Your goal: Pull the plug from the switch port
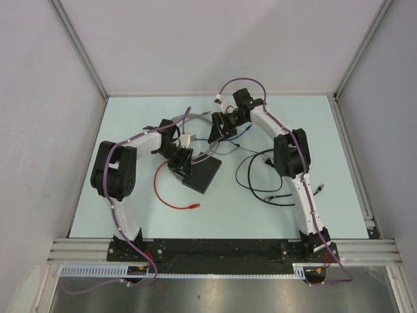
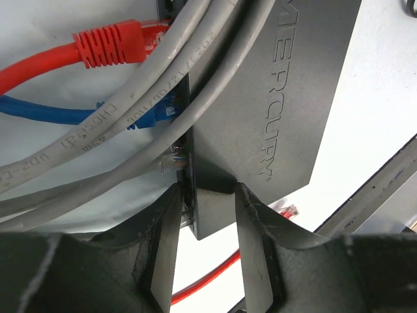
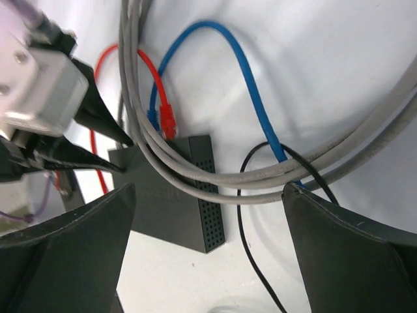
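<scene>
The flat black switch box (image 1: 203, 175) lies mid-table, and its port edge (image 2: 186, 140) holds a red plug (image 2: 107, 45), a blue plug (image 2: 155, 115) and grey cables (image 2: 130, 117). My left gripper (image 2: 208, 192) is part open at the box's near corner, one finger against the port edge and the other on the top face. The right gripper (image 3: 208, 189) hangs wide open above the grey cables (image 3: 215, 179), touching nothing. From there the red plug (image 3: 168, 121) and blue plug (image 3: 153, 117) sit side by side in the ports. From above, the left gripper (image 1: 182, 160) and right gripper (image 1: 225, 127) are close together.
A loose red cable (image 1: 171, 195) curls to the left of the box, ending in a free plug (image 2: 287, 210). Thin black cables (image 1: 260, 179) loop to the right under the right arm. A blue cable (image 3: 251, 85) arcs across the table. White walls close in three sides.
</scene>
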Tool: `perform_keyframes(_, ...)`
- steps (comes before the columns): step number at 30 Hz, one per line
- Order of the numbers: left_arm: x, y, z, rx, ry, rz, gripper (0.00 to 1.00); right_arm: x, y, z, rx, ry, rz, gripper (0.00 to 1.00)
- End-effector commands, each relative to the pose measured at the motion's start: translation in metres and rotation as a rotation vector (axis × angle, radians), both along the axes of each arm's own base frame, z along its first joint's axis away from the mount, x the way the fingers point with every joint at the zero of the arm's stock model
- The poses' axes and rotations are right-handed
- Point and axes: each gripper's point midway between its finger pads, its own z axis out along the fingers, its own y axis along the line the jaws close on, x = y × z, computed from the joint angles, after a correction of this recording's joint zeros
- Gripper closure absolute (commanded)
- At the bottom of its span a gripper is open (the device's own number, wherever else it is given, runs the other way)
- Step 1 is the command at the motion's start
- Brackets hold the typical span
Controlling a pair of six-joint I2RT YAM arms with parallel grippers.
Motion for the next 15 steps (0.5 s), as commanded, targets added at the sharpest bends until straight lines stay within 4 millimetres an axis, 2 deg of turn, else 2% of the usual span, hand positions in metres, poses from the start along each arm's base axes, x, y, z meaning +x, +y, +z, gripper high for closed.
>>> perform_keyframes(1,-0.006,-0.003,0.002,0.011,-0.009,-0.049,0.57,0.025,0.012,0.026,0.127,-0.007,-0.043,0.0)
perform_keyframes(2,-0.006,-0.004,0.003,0.012,-0.013,-0.05,0.57,0.027,0.015,0.032,0.152,-0.004,-0.045,0.0)
perform_keyframes(7,-0.01,0.0,0.001,0.024,-0.018,-0.056,0.57,0.049,0.027,0.039,0.223,0.007,-0.099,0.0)
perform_keyframes(11,-0.012,0.0,0.007,0.024,-0.036,-0.068,0.58,0.053,0.037,0.051,0.251,-0.037,-0.084,0.0)
perform_keyframes(15,-0.006,0.0,0.029,-0.001,-0.095,-0.083,0.57,0.052,0.025,0.068,0.227,-0.109,-0.073,0.0)
